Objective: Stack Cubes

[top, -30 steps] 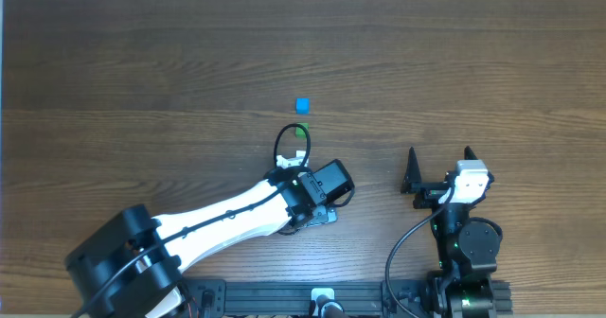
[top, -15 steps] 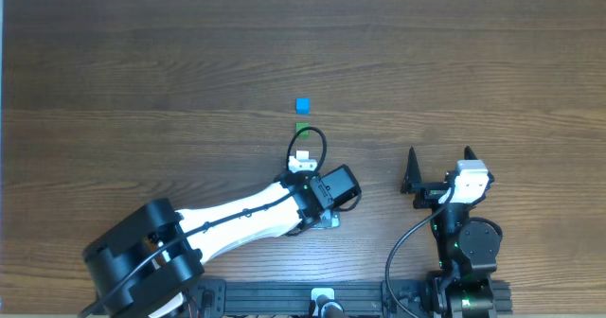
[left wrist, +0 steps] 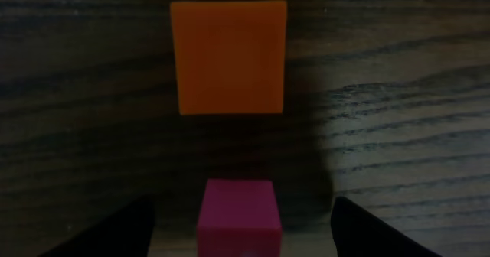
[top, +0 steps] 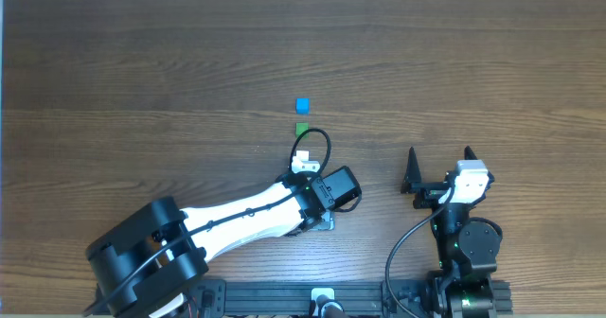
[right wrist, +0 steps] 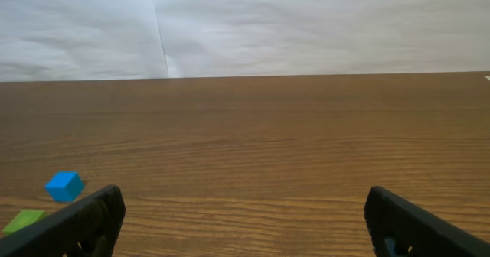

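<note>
Dark brown wood, a grained table (top: 142, 62), carries everything here. On it I count four small cubes, one of each colour.

The blue cube (top: 302, 105) sits around the middle of the table. The green cube (top: 302, 129) lies just on its near side, with a sliver of wood between them. The other two are under my left arm (top: 246, 209), which stands at the left and reaches across toward the middle, ending just near of the green cube.

From that arm's wrist I look down on the orange cube (left wrist: 228, 56), lying flat on the wood. The magenta cube (left wrist: 238, 215) is a short way from it, with a shadowed strip of table between them. The two do not touch, and neither sits on top of the other.

My left pincer (left wrist: 243, 211) is spread wide. The magenta cube sits between its two dark fingers (left wrist: 122, 228), with a clear gap on each side, so I hold nothing there.

My right pincer (top: 440, 167) is well to the right of the cubes, close to its own base. It is also spread wide, with only bare wood between its fingers. From its wrist I see the blue and green cubes off to the left, near one finger.
</note>
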`<action>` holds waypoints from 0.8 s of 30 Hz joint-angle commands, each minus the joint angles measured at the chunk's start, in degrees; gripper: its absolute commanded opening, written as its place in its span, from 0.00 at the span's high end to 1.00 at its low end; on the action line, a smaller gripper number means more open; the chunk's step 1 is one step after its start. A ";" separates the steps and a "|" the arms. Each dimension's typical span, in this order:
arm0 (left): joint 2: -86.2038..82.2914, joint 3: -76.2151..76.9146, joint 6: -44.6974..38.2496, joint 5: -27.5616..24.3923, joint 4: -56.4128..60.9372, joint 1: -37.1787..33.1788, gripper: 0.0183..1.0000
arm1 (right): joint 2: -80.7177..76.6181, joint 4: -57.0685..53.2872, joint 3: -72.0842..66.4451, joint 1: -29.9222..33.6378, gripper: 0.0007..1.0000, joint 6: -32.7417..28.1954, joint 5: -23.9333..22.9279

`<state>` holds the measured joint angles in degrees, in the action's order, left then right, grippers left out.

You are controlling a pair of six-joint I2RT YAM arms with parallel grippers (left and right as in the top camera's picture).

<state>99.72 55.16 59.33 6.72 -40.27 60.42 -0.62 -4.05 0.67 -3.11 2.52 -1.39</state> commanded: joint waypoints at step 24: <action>0.59 0.79 -0.17 1.31 -0.48 -0.22 0.79 | 0.35 -0.07 -0.37 -0.35 0.01 -0.46 0.28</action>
<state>99.88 55.18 59.27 7.14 -40.71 60.40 -0.62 -4.05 0.67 -3.11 2.50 -1.39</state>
